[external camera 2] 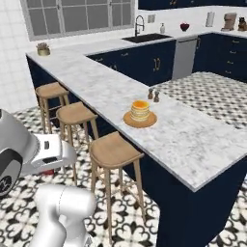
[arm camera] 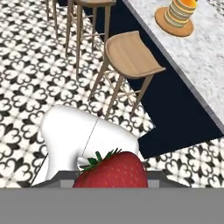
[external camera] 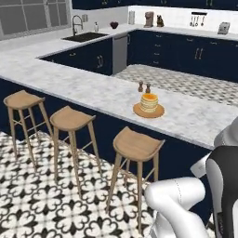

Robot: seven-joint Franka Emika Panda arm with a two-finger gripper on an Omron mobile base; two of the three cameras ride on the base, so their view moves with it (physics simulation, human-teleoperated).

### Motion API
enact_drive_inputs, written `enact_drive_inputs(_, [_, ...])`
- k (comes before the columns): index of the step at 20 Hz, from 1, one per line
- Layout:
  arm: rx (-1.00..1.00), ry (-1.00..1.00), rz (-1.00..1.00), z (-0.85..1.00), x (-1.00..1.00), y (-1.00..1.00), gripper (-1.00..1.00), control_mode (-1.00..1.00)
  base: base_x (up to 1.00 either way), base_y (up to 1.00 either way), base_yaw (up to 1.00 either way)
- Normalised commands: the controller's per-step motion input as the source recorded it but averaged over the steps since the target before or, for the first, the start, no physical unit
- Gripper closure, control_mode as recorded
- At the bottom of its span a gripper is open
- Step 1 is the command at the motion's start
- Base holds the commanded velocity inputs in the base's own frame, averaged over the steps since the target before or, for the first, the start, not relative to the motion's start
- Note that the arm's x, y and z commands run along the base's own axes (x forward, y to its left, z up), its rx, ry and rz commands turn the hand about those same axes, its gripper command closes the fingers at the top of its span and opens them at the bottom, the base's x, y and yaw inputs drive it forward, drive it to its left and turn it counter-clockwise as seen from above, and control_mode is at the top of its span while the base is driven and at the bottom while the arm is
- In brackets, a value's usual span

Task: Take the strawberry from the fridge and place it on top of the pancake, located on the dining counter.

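Over the floor short of the stools, tool (arm camera: 111, 183) grips strawberry (arm camera: 111, 171).

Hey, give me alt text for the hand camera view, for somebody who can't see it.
A red strawberry with green leaves sits at the bottom of the frame, right at the gripper. Beyond it are a black-and-white patterned floor and wooden stools beside a navy-based dining counter, where a pancake stack rests on a round wooden board.

strawberry (arm camera: 111, 169) bottom cut off, tool fingertips hidden
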Motion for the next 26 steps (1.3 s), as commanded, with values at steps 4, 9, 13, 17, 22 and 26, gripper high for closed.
enact_drive_inputs(4, [0.0,0.0,0.0,0.0,0.0,0.0,1.0,1.0,0.6,0.77,-0.65])
enact_drive_inputs(9, [0.0,0.0,0.0,0.0,0.0,0.0,1.0,1.0,0.25,0.74,-0.67])
enact_drive_inputs(13, [0.0,0.0,0.0,0.0,0.0,0.0,1.0,1.0,0.05,0.75,-0.66])
enact_drive_inputs(17, [0.0,0.0,0.0,0.0,0.0,0.0,1.0,1.0,0.06,0.87,-0.61])
enact_drive_inputs(22, [0.0,0.0,0.0,0.0,0.0,0.0,1.0,1.0,0.21,0.93,-0.53])
enact_drive_inputs(26, [0.0,0.0,0.0,0.0,0.0,0.0,1.0,1.0,0.46,0.65,-0.4])
